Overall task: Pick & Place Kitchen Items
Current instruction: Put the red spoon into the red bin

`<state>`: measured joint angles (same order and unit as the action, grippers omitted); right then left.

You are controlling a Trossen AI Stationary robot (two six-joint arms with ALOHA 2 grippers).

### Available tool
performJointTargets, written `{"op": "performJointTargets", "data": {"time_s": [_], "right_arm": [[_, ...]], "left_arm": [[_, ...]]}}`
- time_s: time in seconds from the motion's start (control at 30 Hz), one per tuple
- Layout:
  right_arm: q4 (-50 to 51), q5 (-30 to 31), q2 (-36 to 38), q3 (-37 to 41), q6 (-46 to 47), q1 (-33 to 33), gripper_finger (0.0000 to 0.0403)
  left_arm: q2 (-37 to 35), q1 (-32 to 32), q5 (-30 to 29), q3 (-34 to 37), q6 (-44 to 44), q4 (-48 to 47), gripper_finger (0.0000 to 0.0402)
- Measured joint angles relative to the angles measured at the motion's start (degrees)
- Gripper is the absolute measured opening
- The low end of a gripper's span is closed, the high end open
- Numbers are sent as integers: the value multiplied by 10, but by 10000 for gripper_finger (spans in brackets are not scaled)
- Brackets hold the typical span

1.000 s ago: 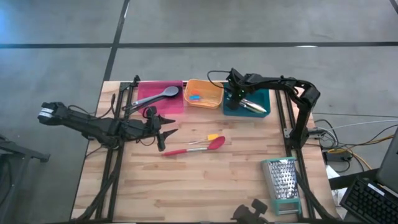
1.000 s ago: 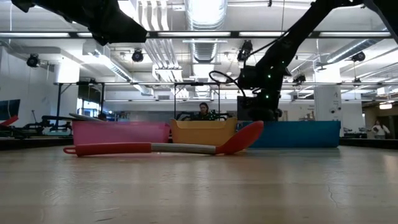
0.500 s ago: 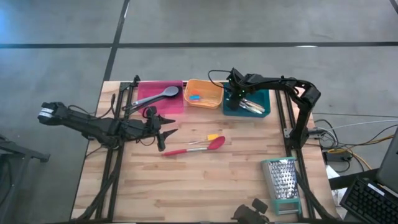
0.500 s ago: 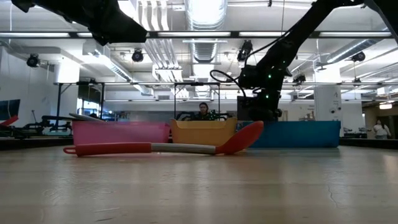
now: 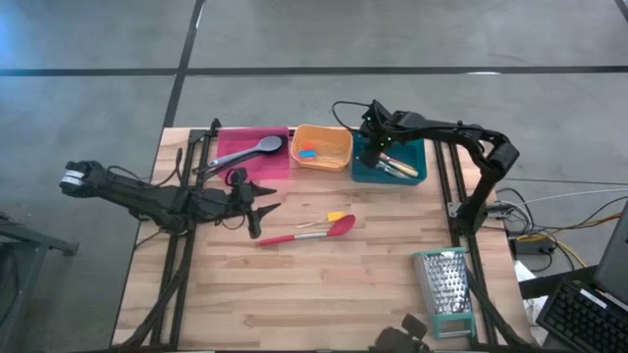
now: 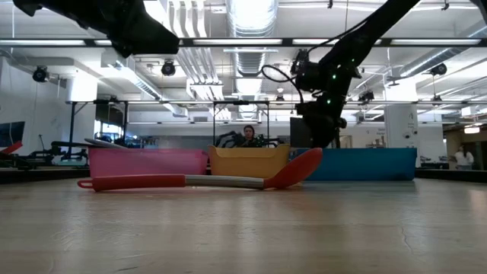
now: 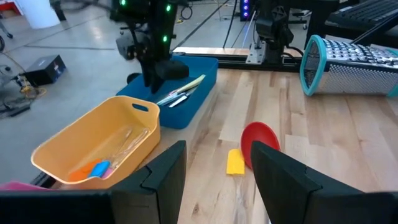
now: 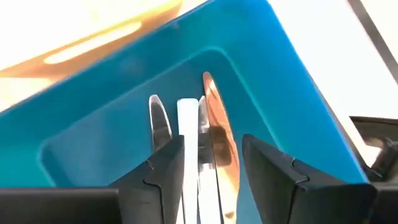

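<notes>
From above, the right claw (image 5: 374, 157) hangs over the teal bin (image 5: 412, 157), where knives (image 5: 397, 168) lie, apparently sorted by type; the left claw (image 5: 257, 209) waits, spread, near the red spatula (image 5: 309, 233) on the counter (image 5: 324, 294). The right wrist view shows its fingers (image 8: 163, 174) spread, gripping nothing.
</notes>
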<state>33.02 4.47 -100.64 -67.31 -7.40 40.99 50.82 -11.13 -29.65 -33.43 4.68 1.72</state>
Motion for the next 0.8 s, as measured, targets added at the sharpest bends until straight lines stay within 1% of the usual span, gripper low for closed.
{"op": "performJointTargets", "data": {"time_s": [0.2, 0.3, 0.47, 0.6, 0.8], "right_arm": [[34, 0, 46, 0, 14, -9, 155], [52, 0, 78, 0, 15, -19, 144], [86, 0, 142, 1, 27, -47, 117], [88, 0, 202, 7, 40, -86, 92], [86, 2, 285, 13, 48, -168, 54]], "left_arm": [[0, 0, 2, 11, 56, -1, 184], [1, 0, 3, 26, 77, -1, 184], [1, 0, 2, 44, 79, 18, 184], [1, 0, 2, 49, 62, 41, 184], [8, 0, 2, 45, 63, 37, 184]]}}
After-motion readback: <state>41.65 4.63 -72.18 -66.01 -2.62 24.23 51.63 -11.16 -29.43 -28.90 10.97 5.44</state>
